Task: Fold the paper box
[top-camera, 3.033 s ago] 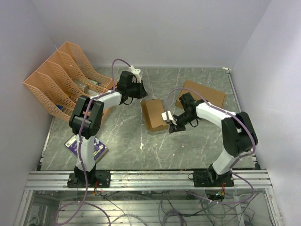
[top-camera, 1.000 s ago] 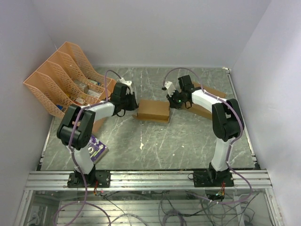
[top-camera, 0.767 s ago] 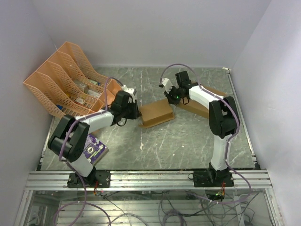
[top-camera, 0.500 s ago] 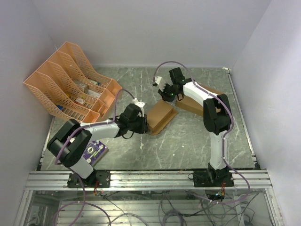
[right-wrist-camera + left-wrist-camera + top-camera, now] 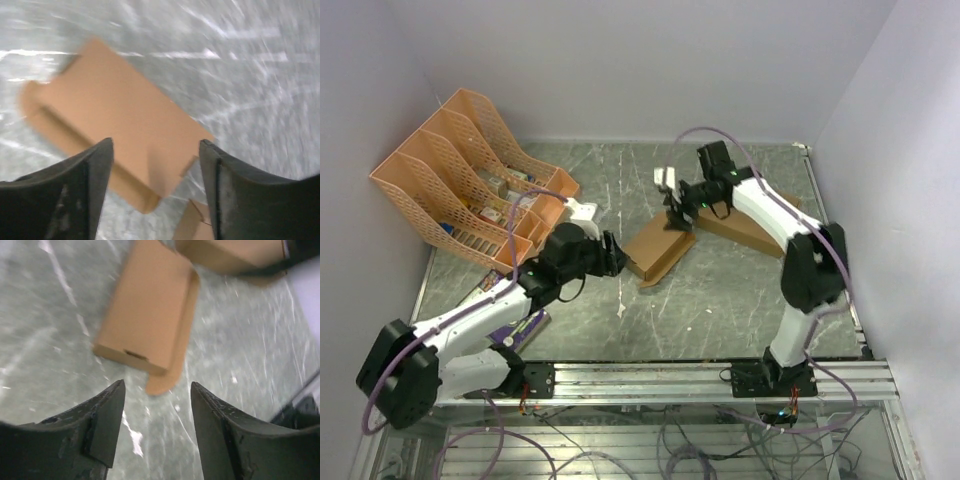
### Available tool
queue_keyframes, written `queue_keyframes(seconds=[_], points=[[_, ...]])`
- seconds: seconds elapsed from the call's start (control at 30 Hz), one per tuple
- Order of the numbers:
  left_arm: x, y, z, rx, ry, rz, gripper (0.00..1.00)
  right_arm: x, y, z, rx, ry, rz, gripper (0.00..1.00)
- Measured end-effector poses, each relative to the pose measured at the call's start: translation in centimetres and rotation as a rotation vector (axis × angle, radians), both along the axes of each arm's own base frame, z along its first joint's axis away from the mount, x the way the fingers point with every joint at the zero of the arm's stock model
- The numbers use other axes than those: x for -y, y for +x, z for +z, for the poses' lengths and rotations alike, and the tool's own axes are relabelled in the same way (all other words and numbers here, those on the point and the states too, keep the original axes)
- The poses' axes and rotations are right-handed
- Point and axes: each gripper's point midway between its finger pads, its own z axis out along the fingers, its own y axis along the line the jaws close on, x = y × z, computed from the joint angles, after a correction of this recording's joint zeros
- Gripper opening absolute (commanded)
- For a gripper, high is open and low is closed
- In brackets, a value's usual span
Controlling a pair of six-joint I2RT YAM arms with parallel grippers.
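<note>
My left pincer (image 5: 613, 256) and right pincer (image 5: 673, 214) stand open and empty, flanking the box (image 5: 658, 250), which lies free on the bench (image 5: 740, 300), probably so that I can grasp its loose flap (image 5: 183, 335).

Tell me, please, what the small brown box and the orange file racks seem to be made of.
The small brown box looks like thin cardboard, matte and unprinted; its loose flap shows a thin cut edge in the left wrist view. The orange file racks are probably moulded plastic: their walls are an even lattice of holes in one uniform colour.
</note>
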Motion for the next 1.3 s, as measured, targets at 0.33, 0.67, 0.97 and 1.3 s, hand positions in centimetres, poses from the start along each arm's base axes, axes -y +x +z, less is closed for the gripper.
queue_keyframes(seconds=[0.33,0.67,0.97,1.3], points=[[-4.4,9.6,-3.6,-0.066,-0.045,0.171,0.62,2.9,-9.1,1.9,0.089,0.079,0.136,0.0],[-1.1,11.9,-6.1,-0.111,-0.05,0.034,0.59,4.9,-6.4,-5.7,-0.079,-0.066,0.009,0.0],[1.0,10.2,-7.3,-0.13,-0.093,-0.077,0.59,4.9,-4.6,-7.9,-0.105,-0.133,-0.043,0.0],[0.5,6.7,-7.4,-0.145,-0.09,-0.096,0.6,1.4,-1.3,-7.6,-0.045,-0.135,-0.009,0.0]])
